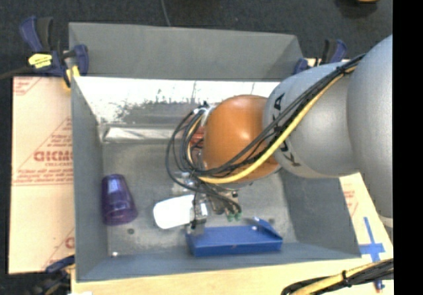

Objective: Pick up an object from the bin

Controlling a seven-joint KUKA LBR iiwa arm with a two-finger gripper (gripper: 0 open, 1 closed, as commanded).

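We see the claw (pixel 197 213) low in the grey bin (pixel 86 168), under the arm's orange cover (pixel 234 138) and its loops of cables (pixel 180 148). It sits at the right end of a white rounded piece (pixel 172 213) lying on the bin floor, towards the near wall. The cover and wiring hide much of the claw's tip, so we cannot tell whether the claw is apart, together or clamped on anything, and we will not call the white piece held. A flat blue block (pixel 232 241) lies along the near wall, just beside the white piece and just below the claw. A purple cup (pixel 117 200) lies on its side well apart to the left. We take the white piece as the likeliest target, since it is nearest. The risks come from where the claw stands. It is at the end of the piece, not over its middle, so a closing grip could pinch only the smooth rounded edge, and the piece could squirt out sideways or tip as it lifts. The blue block is close enough that the claw might catch its edge, or jam against it, and drag both. The low-hanging cables could also snag.
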